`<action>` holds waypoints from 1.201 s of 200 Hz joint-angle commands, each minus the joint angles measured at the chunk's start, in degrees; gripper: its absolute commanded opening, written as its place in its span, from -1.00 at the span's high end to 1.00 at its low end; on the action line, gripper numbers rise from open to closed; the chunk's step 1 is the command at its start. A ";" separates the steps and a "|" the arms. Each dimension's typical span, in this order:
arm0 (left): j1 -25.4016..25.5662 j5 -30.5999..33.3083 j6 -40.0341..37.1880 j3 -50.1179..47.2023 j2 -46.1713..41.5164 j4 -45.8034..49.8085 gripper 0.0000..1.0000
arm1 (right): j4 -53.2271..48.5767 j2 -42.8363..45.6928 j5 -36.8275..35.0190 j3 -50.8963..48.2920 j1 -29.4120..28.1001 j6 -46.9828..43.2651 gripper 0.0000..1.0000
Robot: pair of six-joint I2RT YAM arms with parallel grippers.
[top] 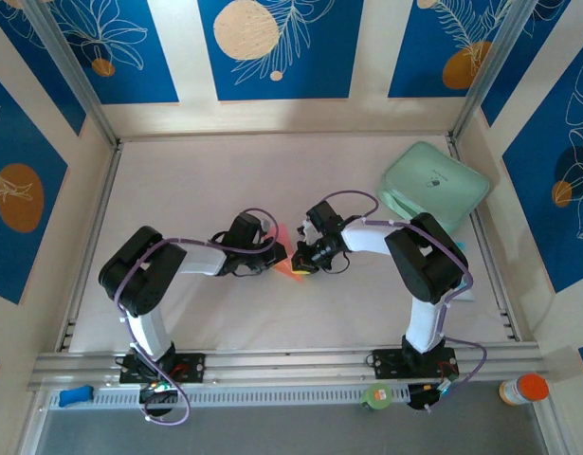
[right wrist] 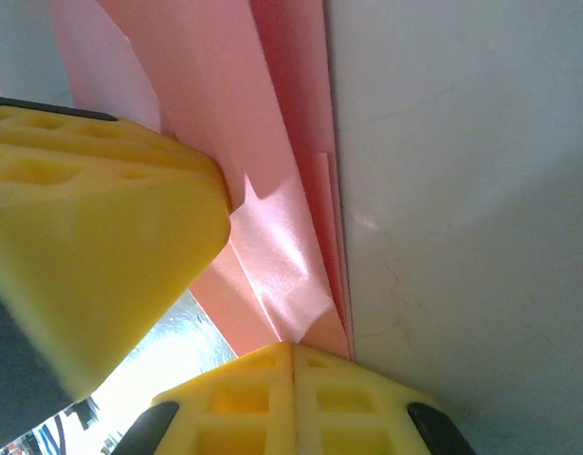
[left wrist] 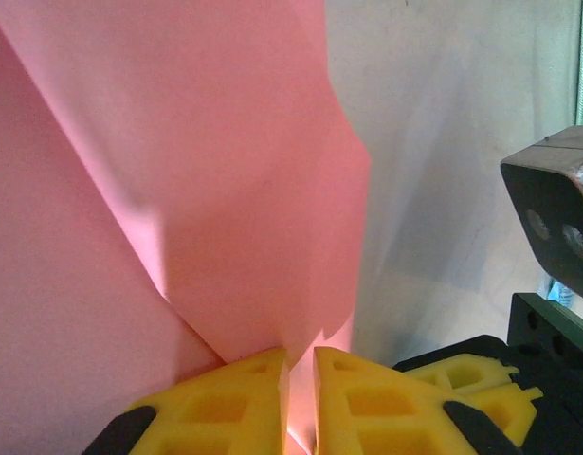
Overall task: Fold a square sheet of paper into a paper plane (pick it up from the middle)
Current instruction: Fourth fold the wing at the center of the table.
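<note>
Paper (left wrist: pixel 225 190) in right hand (right wrist: pixel 293 360)

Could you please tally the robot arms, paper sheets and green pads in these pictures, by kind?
Robot arms: 2, the left arm and the right arm
Salmon-pink paper sheet: 1
Mint-green pad: 1
Total: 4

Two grippers, left gripper (left wrist: pixel 300 358) and right gripper (right wrist: pixel 293 347); one sheet of paper (left wrist: pixel 225 190) between them; one green pad (top: pixel 433 185).

Top view looks down; wrist views share the paper (left wrist: pixel 225 171) close-up.
</note>
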State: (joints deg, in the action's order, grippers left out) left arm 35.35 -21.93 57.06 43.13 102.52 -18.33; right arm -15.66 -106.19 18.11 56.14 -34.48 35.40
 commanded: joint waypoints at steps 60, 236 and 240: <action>-4.00 0.90 -1.21 3.17 3.63 5.32 0.55 | -7.71 -4.46 -8.61 -6.53 0.61 -0.60 1.00; -13.46 -0.03 -11.28 15.38 9.22 15.10 0.44 | -8.40 -4.11 -9.76 -8.33 0.81 -0.92 1.00; -13.69 -0.12 -11.50 15.56 9.23 15.19 0.44 | -8.50 -4.04 -9.84 -8.31 0.82 -0.99 1.00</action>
State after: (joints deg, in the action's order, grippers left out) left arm 25.17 -27.44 49.50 56.73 109.30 -5.19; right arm -11.51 -105.54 19.55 53.06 -33.82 35.40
